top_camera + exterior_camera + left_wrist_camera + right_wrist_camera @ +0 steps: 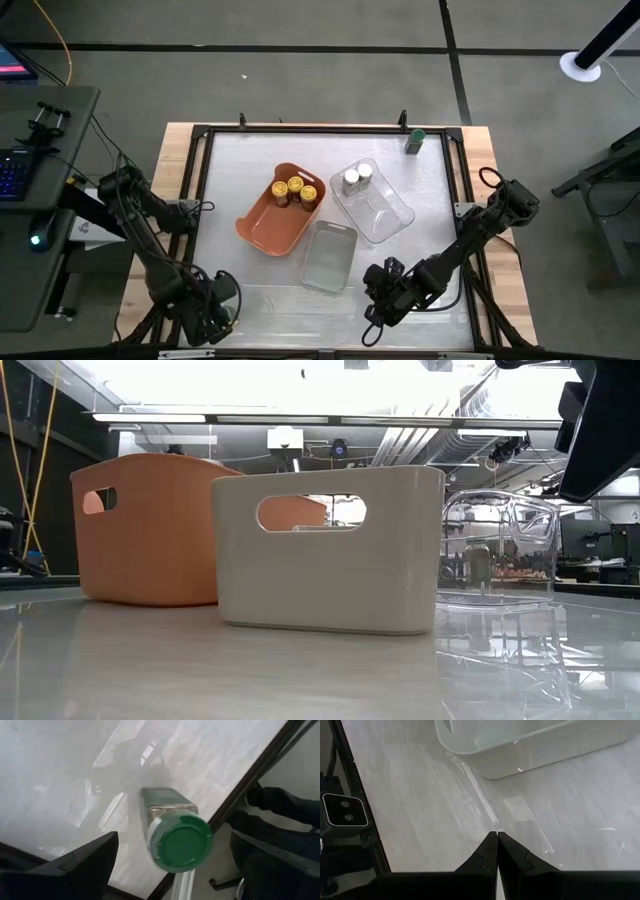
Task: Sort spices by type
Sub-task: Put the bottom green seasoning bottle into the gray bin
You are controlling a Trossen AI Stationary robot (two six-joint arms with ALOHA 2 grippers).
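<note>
A spice jar with a green lid [180, 842] stands on the table near its near-left corner, between the wide-open fingers of my left gripper [173, 836], which touch nothing. In the high view my left gripper [215, 303] hides this jar. A second green-lidded jar [414, 140] stands at the far-right corner. Three yellow-lidded jars [293, 189] stand in the orange tray [262, 230]. Two silver-white-lidded jars [357, 177] stand in the clear tray [385, 215]. My right gripper [497, 835] is shut and empty, over the table near the grey tray [328, 256].
The grey tray [520, 750] holds nothing and lies between the two grippers. The table's dark frame rail [250, 780] runs close beside the jar under my left gripper. The low camera [344, 810] sits at the table edge near my right gripper [383, 292].
</note>
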